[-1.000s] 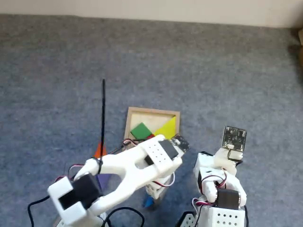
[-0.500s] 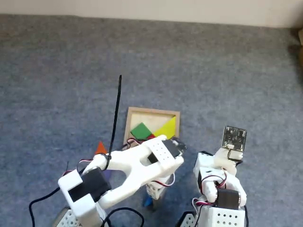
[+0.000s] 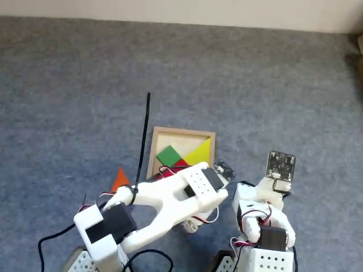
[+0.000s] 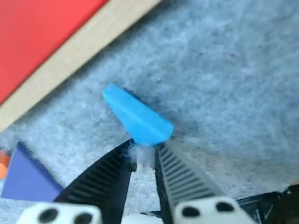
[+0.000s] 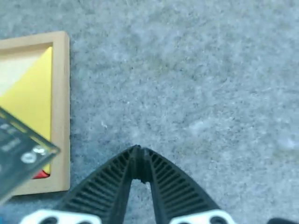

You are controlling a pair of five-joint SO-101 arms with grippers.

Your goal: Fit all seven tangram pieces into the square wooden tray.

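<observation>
The square wooden tray [image 3: 182, 135] lies mid-table with a green piece [image 3: 168, 156], a yellow piece [image 3: 199, 152] and a red piece [image 3: 180, 165] in it. An orange triangle [image 3: 119, 180] lies on the carpet to its left. My left arm stretches over the tray's near edge. In the left wrist view my left gripper [image 4: 145, 151] is slightly open, and its tips reach the near end of a blue piece [image 4: 138, 120] lying on the carpet beside the tray rim [image 4: 79, 51]. A purple piece [image 4: 25, 179] lies close by. My right gripper [image 5: 139, 163] hovers shut over bare carpet right of the tray.
Grey carpet covers the whole table. A black cable tie [image 3: 144, 136] sticks up from the left arm just left of the tray. The right arm [image 3: 266, 226] is folded at the near right. The left arm's circuit board [image 5: 18, 149] overlaps the tray rim [image 5: 60, 107].
The left arm has swung right and lowered. It now covers the blue piece that showed below it in the earlier high views. The right arm has not moved.
</observation>
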